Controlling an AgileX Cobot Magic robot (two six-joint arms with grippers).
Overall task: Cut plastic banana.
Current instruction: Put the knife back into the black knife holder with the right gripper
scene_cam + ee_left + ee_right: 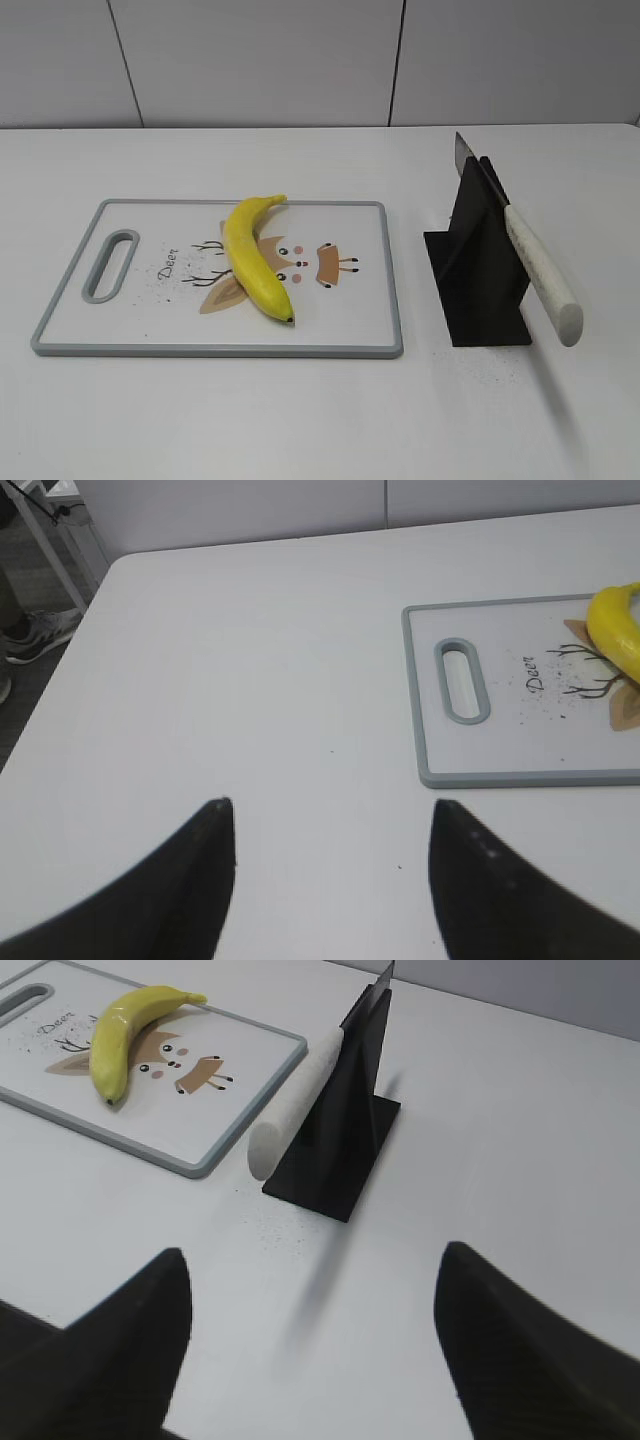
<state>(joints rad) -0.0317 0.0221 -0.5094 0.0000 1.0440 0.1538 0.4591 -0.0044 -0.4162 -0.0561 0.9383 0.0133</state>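
The plastic banana (255, 260) is glossy yellow and lies whole on the white cutting board (120, 320), dark tip toward the front. It also shows in the right wrist view (125, 1035) and partly in the left wrist view (618, 630). A knife (535, 270) with a white handle rests slanted in a black stand (478, 265), handle toward the front; it also shows in the right wrist view (295, 1110). My left gripper (330, 815) is open and empty over bare table left of the board. My right gripper (312, 1260) is open and empty in front of the stand. Neither gripper shows in the exterior view.
The cutting board (520, 770) has a grey rim and a handle slot (108, 265) at its left end. The white table runs to a grey wall behind. The table's left edge and a floor with a shoe (35, 635) show in the left wrist view.
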